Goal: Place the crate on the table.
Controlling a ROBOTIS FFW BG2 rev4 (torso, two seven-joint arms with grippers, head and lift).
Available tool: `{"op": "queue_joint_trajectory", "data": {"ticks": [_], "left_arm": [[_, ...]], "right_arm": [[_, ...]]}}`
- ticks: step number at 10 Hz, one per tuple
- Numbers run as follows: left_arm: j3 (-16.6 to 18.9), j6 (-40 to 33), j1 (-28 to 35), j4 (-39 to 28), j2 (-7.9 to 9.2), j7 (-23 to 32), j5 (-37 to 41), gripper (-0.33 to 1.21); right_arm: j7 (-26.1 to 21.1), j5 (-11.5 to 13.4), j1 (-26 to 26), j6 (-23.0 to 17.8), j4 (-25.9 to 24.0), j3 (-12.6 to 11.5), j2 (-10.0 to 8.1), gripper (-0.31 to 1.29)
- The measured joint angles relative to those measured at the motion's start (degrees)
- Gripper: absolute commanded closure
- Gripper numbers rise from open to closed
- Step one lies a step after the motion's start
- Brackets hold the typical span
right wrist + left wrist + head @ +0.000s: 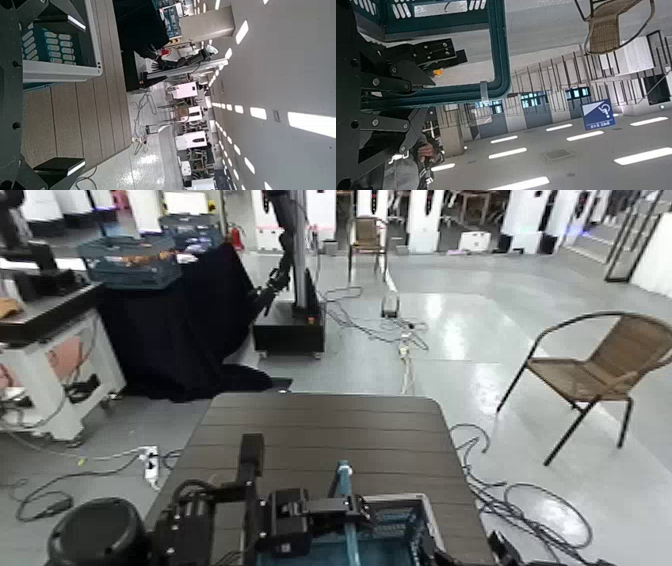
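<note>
A: At the table's near edge sits the crate, overhanging toward the robot.
B: Grip?
A: Left gripper clamps its rim; right gripper, can't tell.
B: Risk?
A: Releasing here, it may tip off the edge.

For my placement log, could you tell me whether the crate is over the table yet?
Over it: the crate overlaps the near edge of the table; resting or held clear, cannot tell.
</note>
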Motion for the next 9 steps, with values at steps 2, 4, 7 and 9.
{"op": "queue_joint_trajectory", "data": {"ticks": [2, 4, 7, 9], "left_arm": [[-0.03, 0.00, -0.09, 0.09, 0.01, 0.00, -0.01, 1.19], [-0.03, 0.00, -0.09, 0.09, 0.00, -0.06, -0.01, 1.19], [-0.38, 0.21, -0.50, 0.83, 0.00, -0.06, -0.03, 1.19], [-1.55, 1.08, -2.71, 3.04, 0.00, -0.02, -0.15, 1.19]], "right_arm": [[0.00, 0.00, 0.00, -0.08, 0.05, 0.00, 0.00, 0.13], [0.00, 0.00, 0.04, -0.11, 0.06, 0.00, 0.00, 0.13], [0.00, 0.00, 0.05, -0.11, 0.07, 0.00, 0.08, 0.13], [0.00, 0.00, 0.05, -0.11, 0.08, 0.03, 0.09, 0.13]]}}
